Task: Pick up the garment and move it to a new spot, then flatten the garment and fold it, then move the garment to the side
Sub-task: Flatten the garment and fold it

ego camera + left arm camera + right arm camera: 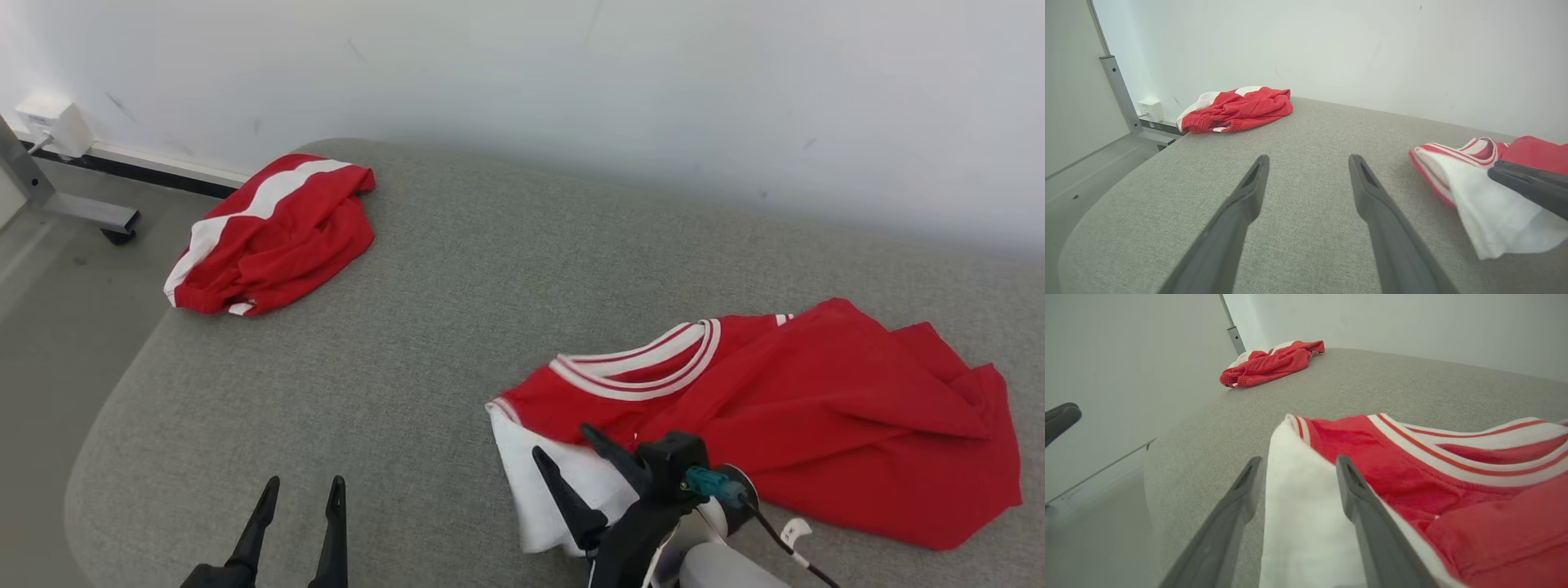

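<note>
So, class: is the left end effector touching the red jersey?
Apart. The head view shows bare grey surface between the left end effector and the red jersey.

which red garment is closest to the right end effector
The jersey with the striped collar, lying at the right end effector; the other garment sits at the far left corner.

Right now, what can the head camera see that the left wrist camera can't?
Head view's extras: the whole wide body of the red jersey, both fingers of the open right gripper over its white part, and a teal plug on that wrist. Left wrist view's extra: the crinkly gathered edge of the far red garment. Both share: the grey table, the jersey's striped collar, the far red garment, the white wall box and the open left gripper.
</note>
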Controlling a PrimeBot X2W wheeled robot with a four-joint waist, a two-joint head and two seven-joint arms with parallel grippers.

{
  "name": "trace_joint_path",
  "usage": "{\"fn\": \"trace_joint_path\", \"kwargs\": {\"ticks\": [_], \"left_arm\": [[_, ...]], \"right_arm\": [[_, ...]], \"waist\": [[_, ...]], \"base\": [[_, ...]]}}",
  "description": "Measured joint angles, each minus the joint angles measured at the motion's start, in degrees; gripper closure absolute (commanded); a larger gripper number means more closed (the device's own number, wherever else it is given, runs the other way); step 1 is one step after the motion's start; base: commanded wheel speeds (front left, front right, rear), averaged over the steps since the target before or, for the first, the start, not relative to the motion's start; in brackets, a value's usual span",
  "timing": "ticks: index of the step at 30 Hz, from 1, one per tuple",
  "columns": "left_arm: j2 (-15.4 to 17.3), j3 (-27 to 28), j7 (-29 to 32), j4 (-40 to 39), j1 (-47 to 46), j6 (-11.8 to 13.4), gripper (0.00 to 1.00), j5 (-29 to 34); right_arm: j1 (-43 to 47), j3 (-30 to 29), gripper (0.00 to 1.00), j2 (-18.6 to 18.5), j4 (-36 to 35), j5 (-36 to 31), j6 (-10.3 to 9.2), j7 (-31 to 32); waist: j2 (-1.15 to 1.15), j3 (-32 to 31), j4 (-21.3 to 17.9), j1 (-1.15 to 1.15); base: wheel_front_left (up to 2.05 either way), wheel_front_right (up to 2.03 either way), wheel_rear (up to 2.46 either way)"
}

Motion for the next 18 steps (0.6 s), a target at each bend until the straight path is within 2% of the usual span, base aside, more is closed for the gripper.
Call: {"fn": "trace_joint_path", "kwargs": {"ticks": [3,7,10,11,18], "left_arm": [[-0.03,0.36,0.0,-0.08,-0.1,0.0,0.0,0.0],[0.04,1.1,0.0,-0.21,0.23,0.0,0.0,0.09],[0.16,1.55,0.0,-0.52,0.53,0.0,0.0,0.23],[0.2,1.96,0.0,-0.96,0.71,0.0,0.0,0.44],[0.69,3.46,0.0,-1.75,1.68,0.0,0.0,0.62]], "right_arm": [[-1.09,0.63,0.0,-0.05,-0.38,2.02,0.0,0.0],[-2.05,-3.16,0.0,-0.54,-3.72,1.79,0.0,-0.01],[-1.47,-8.04,0.0,-3.3,-7.87,0.31,0.0,-0.03],[0.25,-11.55,0.0,-5.34,-10.65,-1.27,0.0,-0.03],[8.17,-23.64,0.0,-8.75,-19.16,-5.93,0.0,-0.02]], "waist": [[0.0,0.05,-0.49,0.0],[0.0,-0.43,-1.69,0.0],[0.0,-1.0,-2.65,0.0],[0.0,-1.37,-3.4,0.0],[0.0,-2.14,-6.32,0.0]], "base": [[0.0,0.0,0.0],[0.0,0.0,0.0],[0.0,0.0,0.0],[0.0,0.0,0.0],[0.0,0.0,0.0]]}}
